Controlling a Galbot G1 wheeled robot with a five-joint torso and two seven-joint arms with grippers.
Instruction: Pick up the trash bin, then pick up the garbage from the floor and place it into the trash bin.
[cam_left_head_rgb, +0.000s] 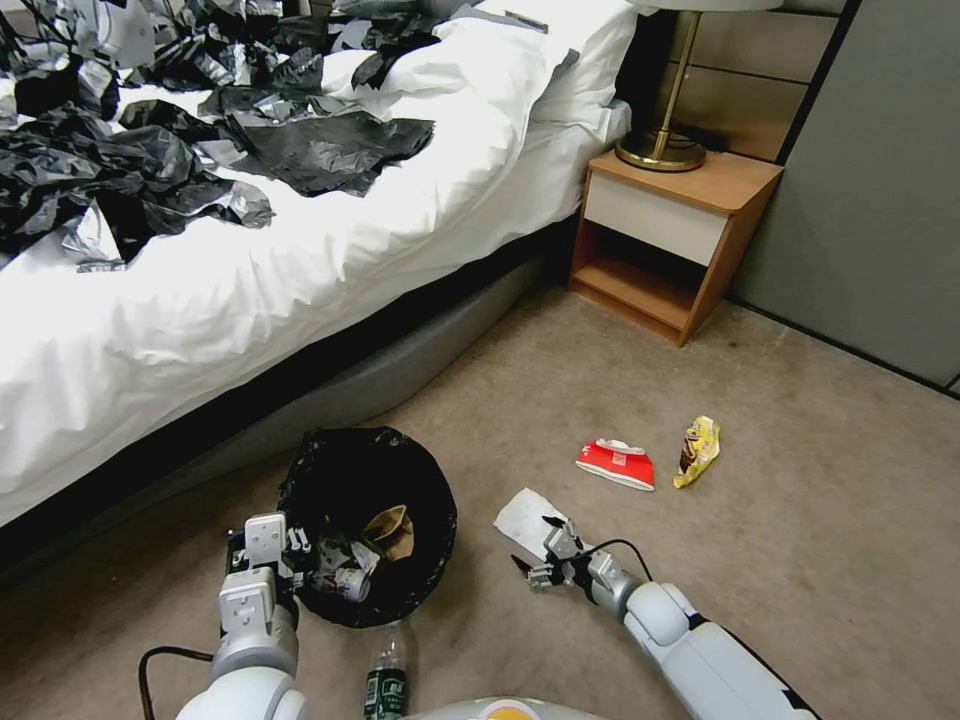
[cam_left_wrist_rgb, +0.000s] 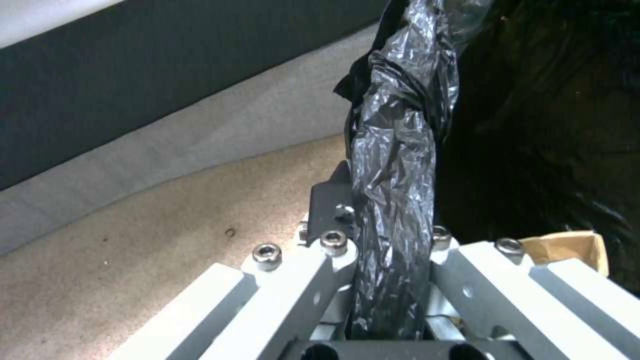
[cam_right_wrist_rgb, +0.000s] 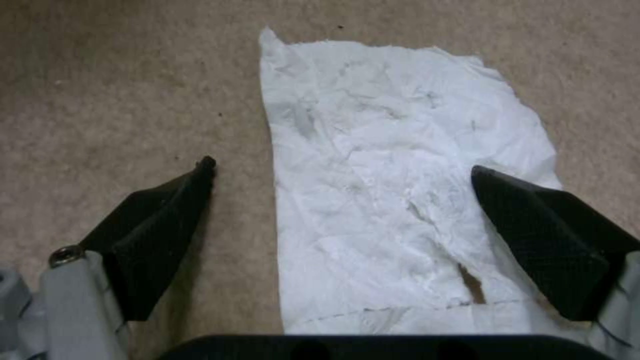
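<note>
The trash bin (cam_left_head_rgb: 400, 470), lined with a black bag, sits low at the left beside the bed; inside lie a brown paper bag (cam_left_head_rgb: 392, 530) and a crumpled packet. My left gripper (cam_left_head_rgb: 285, 548) is shut on the trash bin's bag-covered rim (cam_left_wrist_rgb: 393, 200). A white tissue (cam_left_head_rgb: 525, 518) lies flat on the carpet, and my right gripper (cam_left_head_rgb: 535, 548) hovers open just over it, its black fingers (cam_right_wrist_rgb: 160, 235) spread either side of the tissue (cam_right_wrist_rgb: 393, 175). Farther right lie a red-and-white packet (cam_left_head_rgb: 616, 463) and a yellow snack wrapper (cam_left_head_rgb: 697, 451). A green-labelled bottle (cam_left_head_rgb: 386, 680) lies near my base.
The bed (cam_left_head_rgb: 300, 250) with white sheets and black plastic sheets (cam_left_head_rgb: 150, 150) fills the left and back. A wooden nightstand (cam_left_head_rgb: 670, 240) with a brass lamp (cam_left_head_rgb: 662, 150) stands at the back right, beside a grey wall. Open carpet (cam_left_head_rgb: 820, 550) lies to the right.
</note>
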